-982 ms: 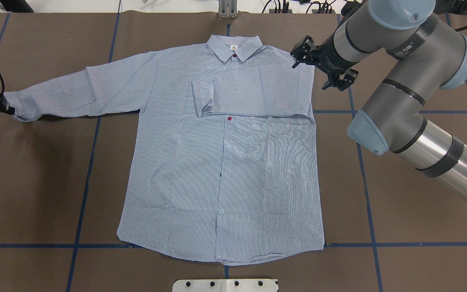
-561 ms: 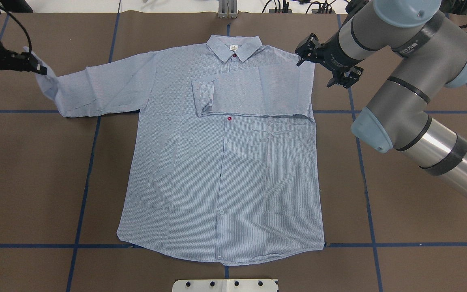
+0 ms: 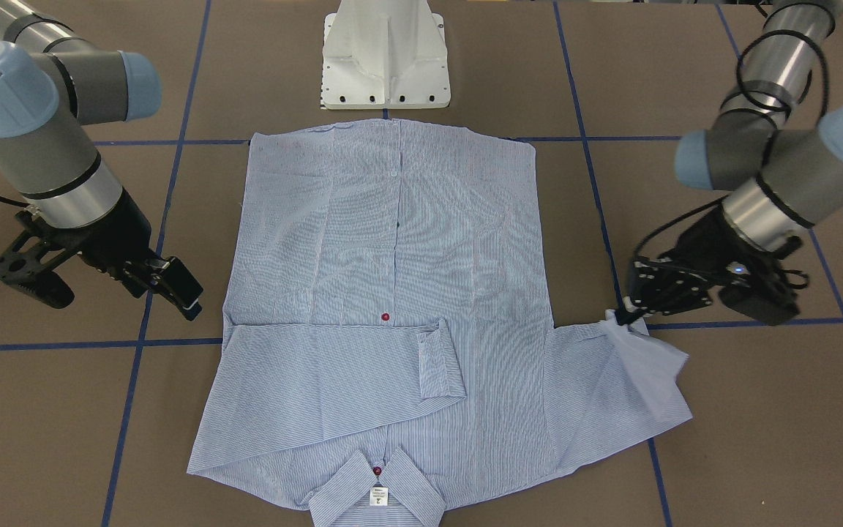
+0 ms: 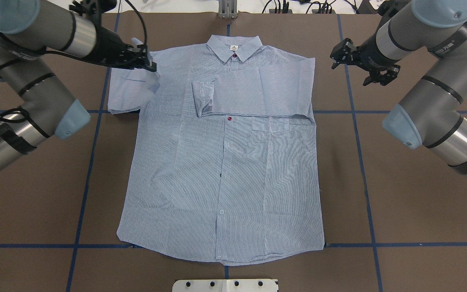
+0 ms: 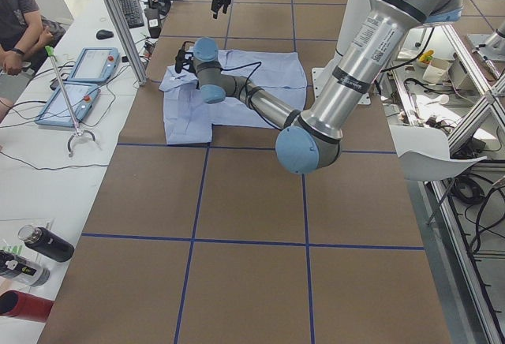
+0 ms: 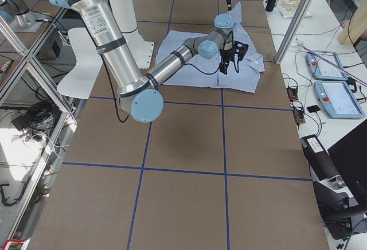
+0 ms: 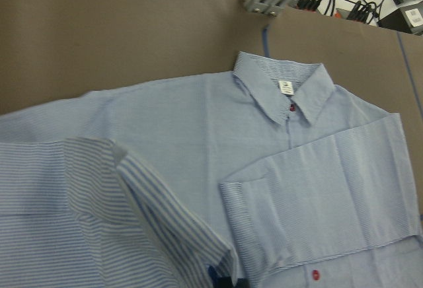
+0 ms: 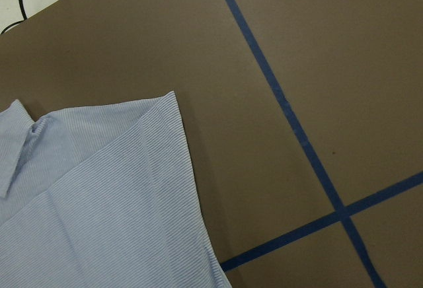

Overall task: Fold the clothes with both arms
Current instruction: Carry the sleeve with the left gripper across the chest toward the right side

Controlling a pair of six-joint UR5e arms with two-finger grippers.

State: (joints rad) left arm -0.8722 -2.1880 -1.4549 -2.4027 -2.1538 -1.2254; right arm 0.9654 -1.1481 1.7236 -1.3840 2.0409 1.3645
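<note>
Brown table (image 4: pixel 399 202), shirt sleeve (image 4: pixel 130 93) in left jaws

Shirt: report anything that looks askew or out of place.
Nothing serious. The folded sleeve lies across the shirt front with its cuff turned back on itself. The other sleeve is bunched only because the left gripper holds it mid-fold. The right gripper hangs open, clear of the cloth.

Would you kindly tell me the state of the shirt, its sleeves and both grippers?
Shirt: lying flat, front up.
Folded sleeve: laid across the chest.
Other sleeve: end raised, doubled back toward the body.
Left gripper: shut on the other sleeve.
Right gripper: open, empty, beside the shirt.
</note>
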